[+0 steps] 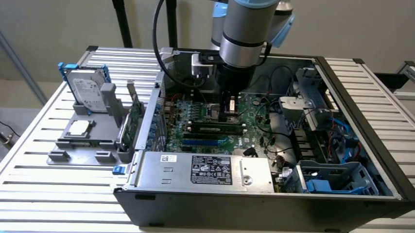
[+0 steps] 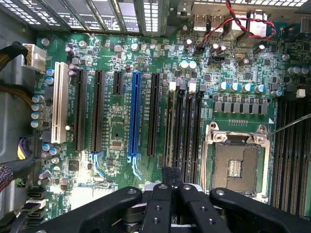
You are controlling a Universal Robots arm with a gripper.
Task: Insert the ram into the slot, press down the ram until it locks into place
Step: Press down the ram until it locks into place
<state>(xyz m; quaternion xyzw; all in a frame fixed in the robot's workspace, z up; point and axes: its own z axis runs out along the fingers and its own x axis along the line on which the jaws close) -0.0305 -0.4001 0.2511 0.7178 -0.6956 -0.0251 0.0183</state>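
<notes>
Closed fingers of the gripper (image 2: 172, 177) are just above the ram (image 1: 214, 127) seated in its slot (image 2: 171, 126) beside the CPU socket (image 2: 235, 162).

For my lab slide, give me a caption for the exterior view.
Robot arm's hand lowered over the long green RAM stick on the green motherboard inside an open grey computer case.

Power supply label (image 1: 212, 171): black with white print and small marks, too small to read.
Power supply sticker (image 1: 168, 158): white with dark lines, perhaps a barcode; not readable.
Hard drive label (image 1: 86, 91): white with fine print, not readable.
Motherboard (image 2: 116, 131): small white printed markings beside the slots and parts, none readable.
Brands, numbers, signs: none can be made out in either view.
</notes>
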